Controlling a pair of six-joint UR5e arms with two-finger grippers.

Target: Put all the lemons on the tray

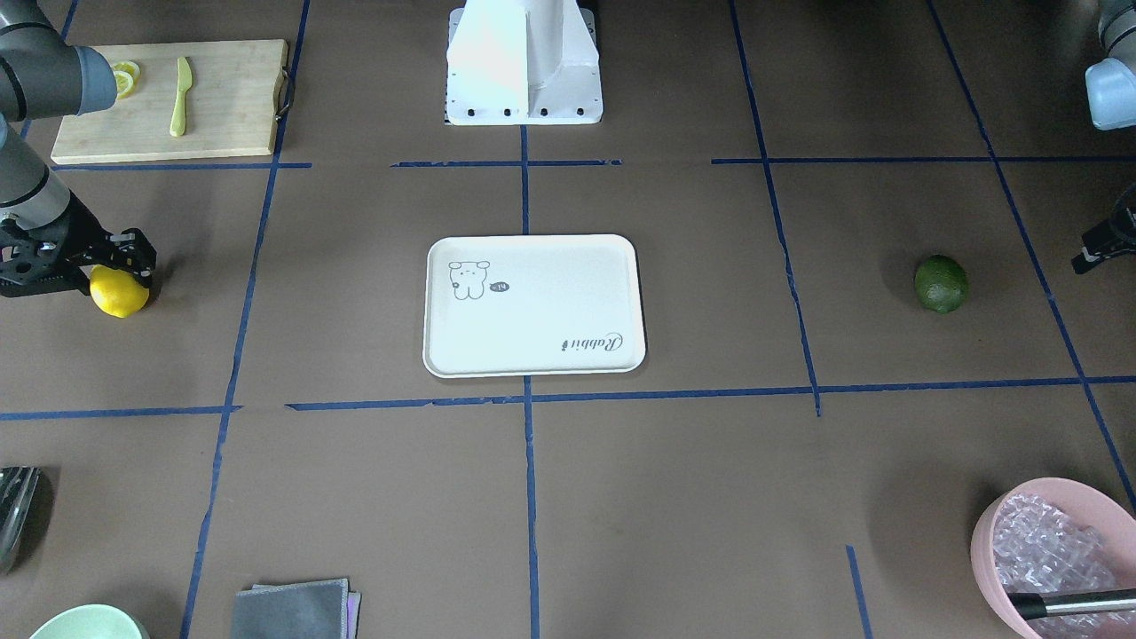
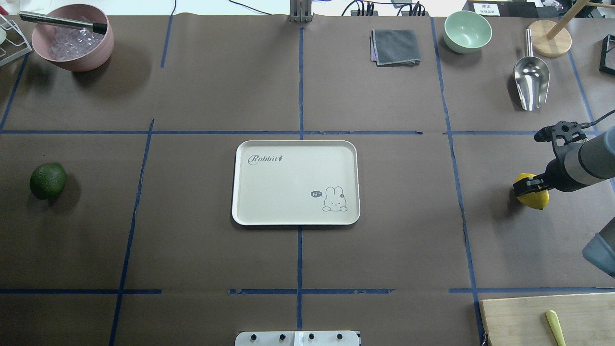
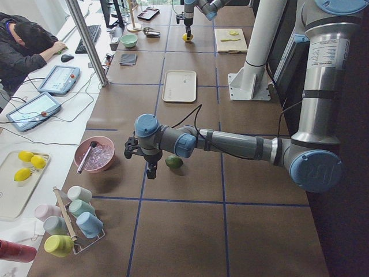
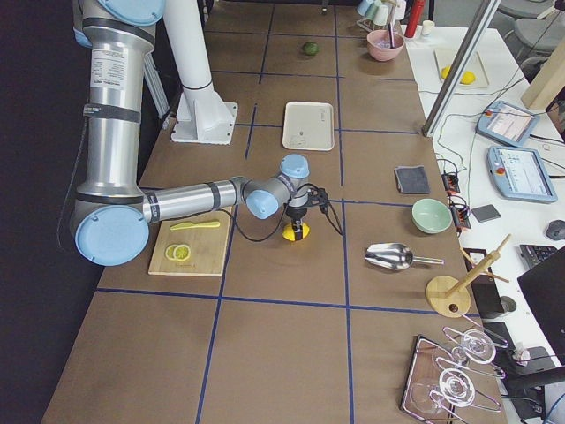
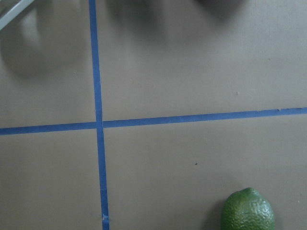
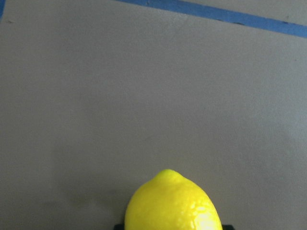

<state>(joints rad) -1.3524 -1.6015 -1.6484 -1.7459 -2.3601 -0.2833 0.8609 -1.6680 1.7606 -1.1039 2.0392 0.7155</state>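
The yellow lemon [image 1: 118, 293] lies at the table's right end, seen also in the overhead view [image 2: 533, 197]. My right gripper [image 1: 124, 268] comes down over it, fingers close against its sides; in the right wrist view the lemon [image 6: 172, 203] fills the bottom centre. The dark green lemon [image 2: 48, 180] lies alone at the left end. My left gripper [image 3: 151, 171] hovers beside it, apart from it; only its edge shows in the front view and it is open. The green lemon [image 5: 248, 211] sits low in the left wrist view. The cream tray [image 2: 288, 187] is bare at centre.
A bamboo cutting board [image 1: 231, 102] with lemon slices [image 1: 124, 78] and a pale knife [image 1: 181, 96] lies near the right arm. A pink bowl [image 2: 72, 41], grey cloth [image 2: 395, 46], green bowl [image 2: 467, 31] and metal scoop [image 2: 531, 79] line the far edge.
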